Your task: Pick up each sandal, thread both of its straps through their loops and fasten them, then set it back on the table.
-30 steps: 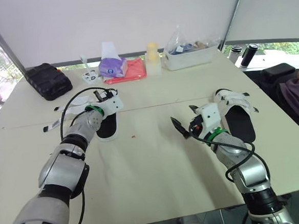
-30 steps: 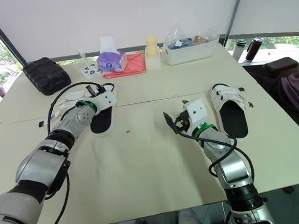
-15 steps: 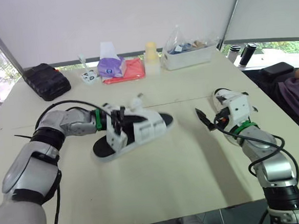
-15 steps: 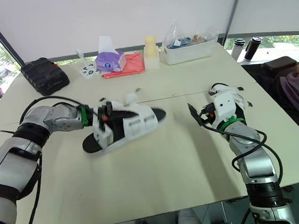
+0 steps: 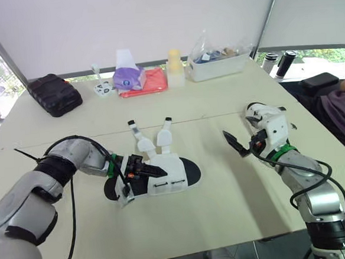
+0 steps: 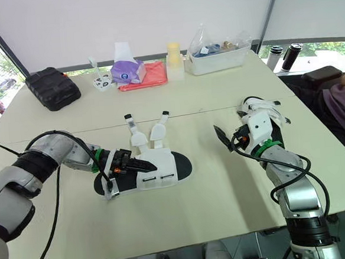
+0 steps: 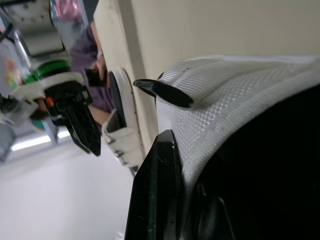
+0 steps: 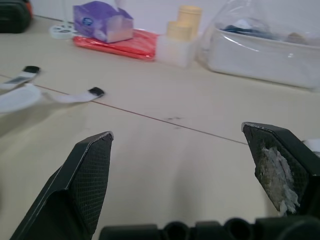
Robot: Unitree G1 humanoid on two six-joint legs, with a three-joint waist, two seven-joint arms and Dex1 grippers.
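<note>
**Sandal, white mesh upper, black footbed** (image 5: 162,179). Lies sole-down at mid-counter, toe toward the robot's right. One second ago it lay farther to the left. Half a second ago it was tilted in mid-carry. It is now set down in the open space between the two arms.

**Straps, pair** (image 5: 162,138). Both are unfastened and splayed across the counter on the far side of the sandal, their dark tips well clear of the upper. Judgement: no threading is done yet, and the move has only put the work within reach of both arms.

**Left jaws.** Clamped on the mesh upper near the heel end, one finger over the fabric and one under it, as far as the wrist view allows.

**Right jaws.** Wide apart and holding nothing. They hang above bare counter and face the centre. Judgement: a strap tip is the likely next thing for them to take.

**Second sandal** (image 6: 258,105). Lies at the right of the counter, just behind the right jaws, and is not yet taken up.

**Counter** (image 5: 214,221). Pale beige, in two slabs with a seam running across.

**Far edge of the counter.**
- Black case (image 5: 54,94)
- Purple tissue pack (image 5: 128,78)
- Red cloth (image 5: 149,82)
- Pale yellow container (image 5: 175,67)
- White plastic bin (image 5: 218,65)
- Two dark flasks (image 5: 281,63)

**Room.**
- White blinds behind the counter.
- Window with greenery at the left.
- A seated person in a purple garment (image 5: 344,113) at the right.
</note>
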